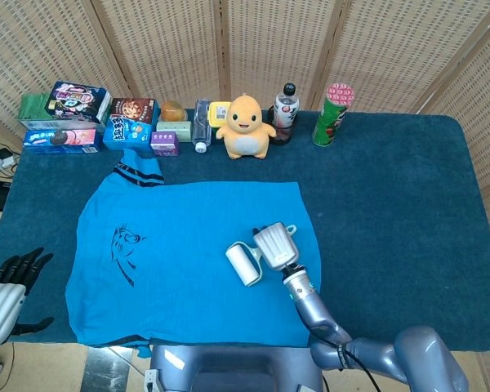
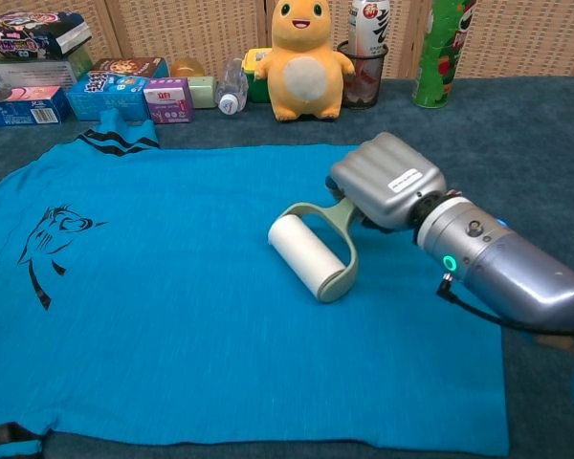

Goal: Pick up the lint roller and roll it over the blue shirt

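Note:
The blue shirt lies flat on the dark blue table, with a black drawing on its left part. My right hand grips the pale green handle of the lint roller. The white roll rests on the shirt's right half, to the left of the hand. My left hand hovers over the table's front left corner at the lower left of the head view, fingers spread and holding nothing. The chest view does not show it.
Along the table's back edge stand snack boxes, a yellow plush toy, a dark bottle and a green can. Bare dark blue cloth lies right of the shirt.

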